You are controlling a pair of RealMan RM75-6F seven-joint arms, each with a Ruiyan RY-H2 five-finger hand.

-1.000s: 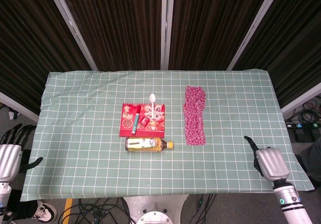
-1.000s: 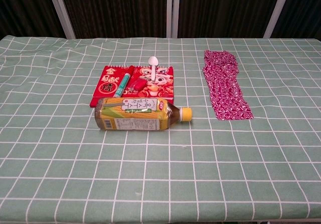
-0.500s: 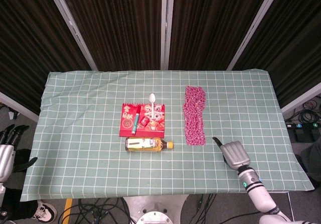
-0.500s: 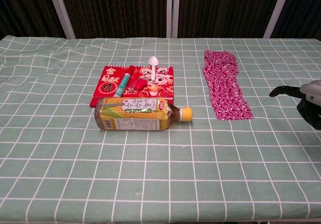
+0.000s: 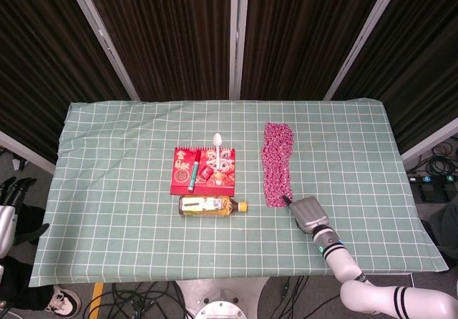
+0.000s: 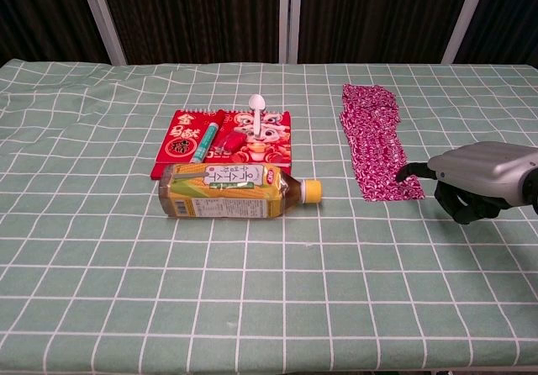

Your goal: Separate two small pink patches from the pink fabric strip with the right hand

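— Where does the pink fabric strip (image 5: 278,163) lie?

— Flat on the table (image 5: 107,162), right of centre, running away from you. No patch is off it yet. Your right hand (image 5: 308,213) sits at its near end, one dark fingertip reaching to the corner; in the chest view the hand (image 6: 479,176) holds nothing, one of its fingers (image 6: 410,171) stretched to the cloth edge, the others curled under.

— What could go wrong?

— The strip looks light and loose. Push with that fingertip and you may slide or bunch the whole piece instead of lifting a patch. Dragging it left could nudge it toward the tea bottle (image 5: 212,204) lying just beside it.

— And since a second ago?

— Your right hand has swept in from the table's right edge to the strip. Your left hand (image 5: 6,215), off the table's left side, has stayed at about the same height; whether its fingers are apart, I cannot tell.
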